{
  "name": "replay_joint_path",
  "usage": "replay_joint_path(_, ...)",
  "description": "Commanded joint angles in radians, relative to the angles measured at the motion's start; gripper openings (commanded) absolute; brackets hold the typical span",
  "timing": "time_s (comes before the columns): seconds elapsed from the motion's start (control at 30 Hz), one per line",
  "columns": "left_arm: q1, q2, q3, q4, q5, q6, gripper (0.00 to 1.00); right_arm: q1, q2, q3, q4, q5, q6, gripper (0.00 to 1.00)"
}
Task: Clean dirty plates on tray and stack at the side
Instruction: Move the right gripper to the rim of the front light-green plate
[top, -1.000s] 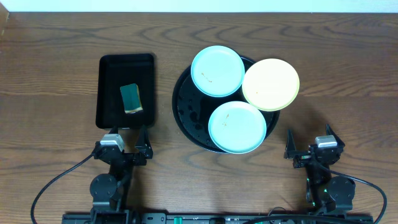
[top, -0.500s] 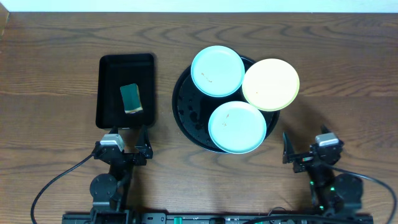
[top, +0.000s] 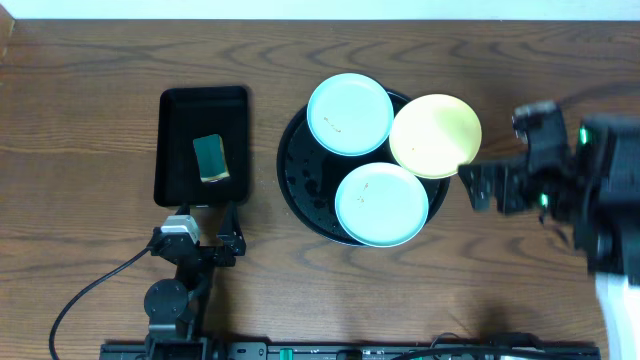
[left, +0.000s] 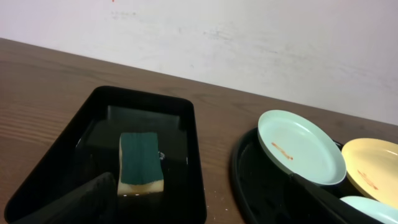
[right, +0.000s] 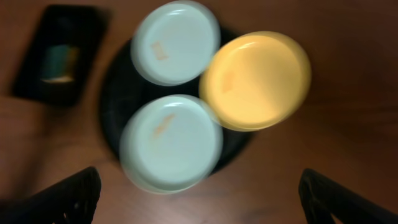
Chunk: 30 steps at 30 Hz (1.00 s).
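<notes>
We see a big round black tray (top: 298, 180). It is shiny and lies flat. Three round plates lie on it, face up and close together. The first blue plate (top: 349, 114) is at 12 o'clock and has a small brown mark. The yellow plate (top: 435, 135) is at 2 o'clock and sticks out over the rim. The second blue plate (top: 381, 204) is at 5 o'clock, with a small brown mark too.

Glossy black tray (top: 296, 190), wood-grain table (top: 90, 110).
</notes>
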Motion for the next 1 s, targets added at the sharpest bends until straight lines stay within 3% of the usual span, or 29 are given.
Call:
replay_joint_path(0.0,-0.001,-0.006,-0.017,-0.034,0.018,-0.006,0.86,0.001,0.1,0.103,-0.053,-0.218,0.072,0.99)
replay_joint_path(0.03,-0.001,-0.006,-0.017,-0.034,0.018,-0.006,0.86,0.001,0.124,0.106,-0.053,-0.231,0.072,0.99)
replay_joint_path(0.07,-0.001,-0.006,-0.017,-0.034,0.018,-0.006,0.86,0.001,0.156,0.106,-0.062,-0.222,0.093,0.88)
replay_joint_path(0.17,-0.001,-0.006,-0.017,-0.034,0.014,-0.006,0.86,0.015,0.201,0.093,-0.104,-0.15,0.151,0.68)
replay_joint_path(0.23,-0.001,-0.006,-0.017,-0.034,0.014,-0.006,0.86,0.043,0.211,0.063,-0.106,-0.066,0.188,0.63)
replay_joint_path(0.37,-0.001,-0.006,-0.017,-0.034,0.018,-0.006,0.86,0.129,0.213,-0.03,-0.095,0.085,0.332,0.61)
replay_joint_path(0.5,-0.001,-0.006,-0.016,-0.001,-0.068,0.005,0.86,0.224,0.213,-0.145,-0.065,0.188,0.435,0.61)
replay_joint_path(0.63,-0.001,-0.005,0.047,0.054,0.023,-0.016,0.86,0.271,0.213,-0.258,-0.011,0.221,0.469,0.61)
replay_joint_path(0.8,-0.001,0.065,0.301,-0.167,-0.007,-0.051,0.86,0.277,0.213,-0.354,0.099,0.222,0.469,0.6)
replay_joint_path(0.97,-0.001,0.309,0.724,-0.474,-0.069,-0.045,0.86,0.277,0.213,-0.396,0.185,0.222,0.484,0.64)
